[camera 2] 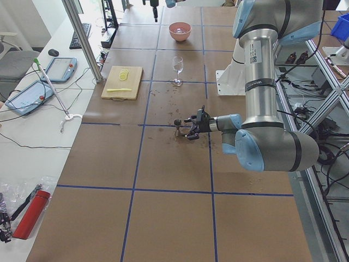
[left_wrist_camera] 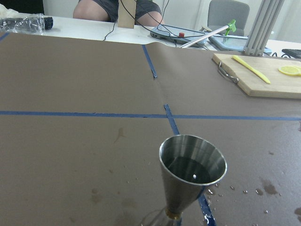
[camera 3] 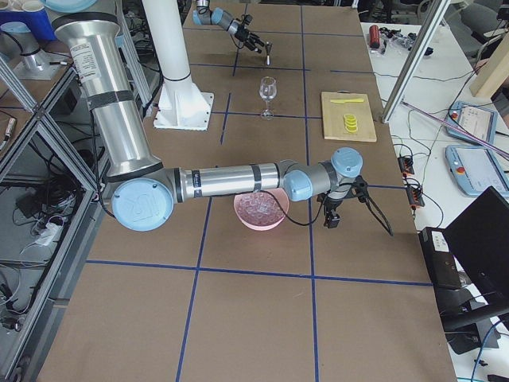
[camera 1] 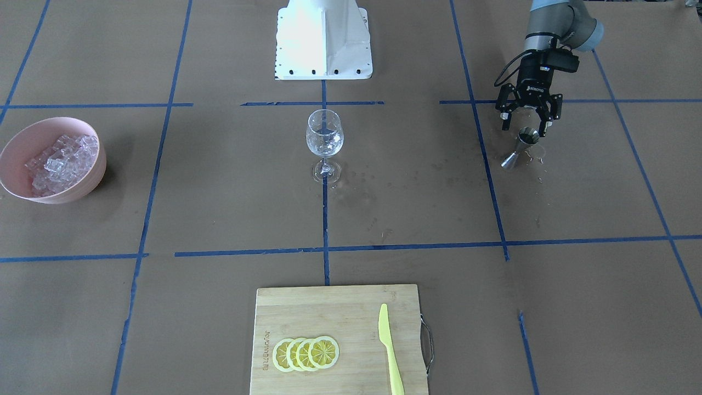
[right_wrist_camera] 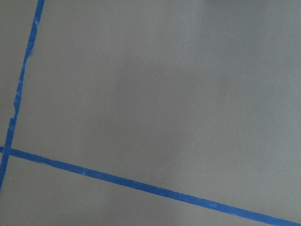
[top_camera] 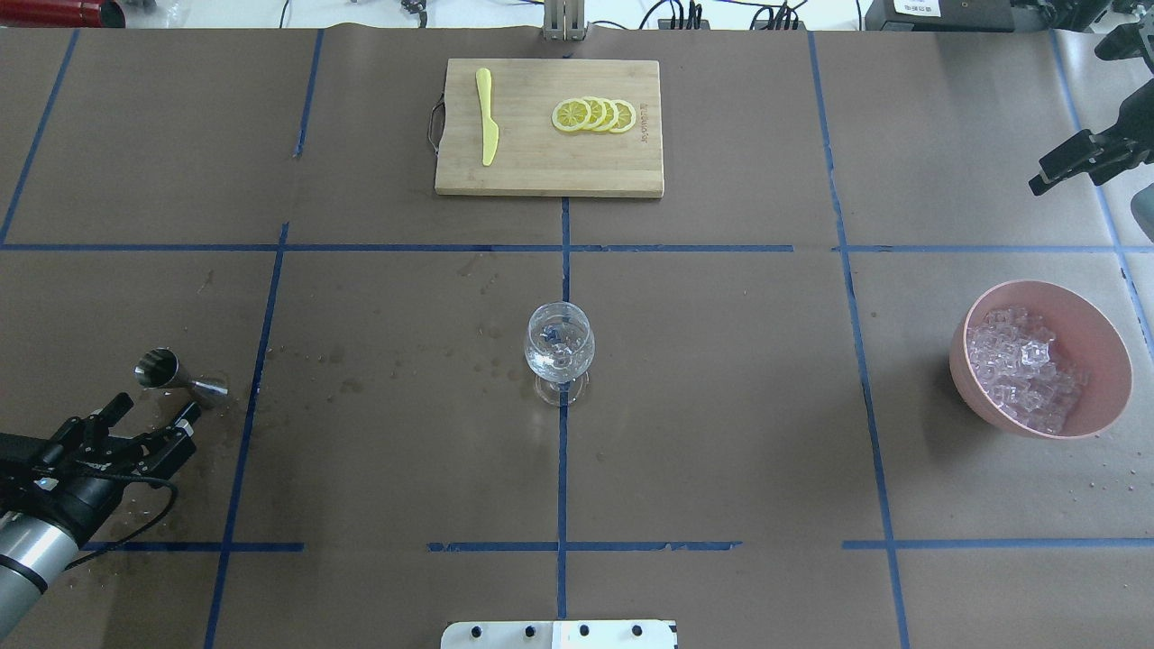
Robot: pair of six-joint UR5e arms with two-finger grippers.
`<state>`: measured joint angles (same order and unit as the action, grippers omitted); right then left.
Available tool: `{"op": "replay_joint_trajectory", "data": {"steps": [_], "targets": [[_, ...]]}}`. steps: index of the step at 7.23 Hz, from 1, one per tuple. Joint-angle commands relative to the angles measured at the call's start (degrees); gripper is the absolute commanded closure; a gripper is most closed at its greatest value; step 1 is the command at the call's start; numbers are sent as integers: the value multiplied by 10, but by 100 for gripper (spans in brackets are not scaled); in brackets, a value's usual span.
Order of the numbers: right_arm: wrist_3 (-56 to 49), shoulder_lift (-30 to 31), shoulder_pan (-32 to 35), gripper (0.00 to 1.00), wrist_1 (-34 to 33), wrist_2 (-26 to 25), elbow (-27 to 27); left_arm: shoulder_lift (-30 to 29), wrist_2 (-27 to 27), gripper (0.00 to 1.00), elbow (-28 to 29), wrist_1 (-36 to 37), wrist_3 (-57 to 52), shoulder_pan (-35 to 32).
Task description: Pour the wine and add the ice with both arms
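A steel jigger (camera 1: 520, 147) stands upright on the brown paper, and the left wrist view shows it (left_wrist_camera: 193, 176) holding a little clear liquid (left_wrist_camera: 190, 168). My left gripper (camera 1: 525, 122) is open and empty, just behind the jigger and not touching it; it also shows in the overhead view (top_camera: 160, 407). A clear stemmed wine glass (top_camera: 560, 350) stands at the table's middle; I cannot tell its contents. Ice (top_camera: 1023, 365) fills a pink bowl (top_camera: 1107, 335). My right gripper (camera 3: 332, 219) hangs past the bowl, over bare paper; I cannot tell if it is open or shut.
A wooden cutting board (top_camera: 550, 171) at the far side carries lemon slices (top_camera: 595, 114) and a yellow knife (top_camera: 487, 126). The white base block (camera 1: 323, 41) is at the robot's side. Wet stains (top_camera: 334, 383) spot the paper between the jigger and the glass.
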<state>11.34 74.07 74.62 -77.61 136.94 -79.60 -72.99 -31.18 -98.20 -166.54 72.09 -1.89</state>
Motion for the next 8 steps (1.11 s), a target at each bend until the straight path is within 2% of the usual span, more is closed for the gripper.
{"op": "replay_joint_trajectory", "data": {"steps": [1,2,6,8], "targets": [[1,4,0,0,0,3,1,-19,40,4,27,2,-1,0],[1,5,0,0,0,3,0,-38,54,4,53,2,-1,0],[1,4,0,0,1,3,0,-63,54,19,91,2,-2,1],[1,4,0,0,0,3,0,-69,58,19,90,2,-33,0]]}}
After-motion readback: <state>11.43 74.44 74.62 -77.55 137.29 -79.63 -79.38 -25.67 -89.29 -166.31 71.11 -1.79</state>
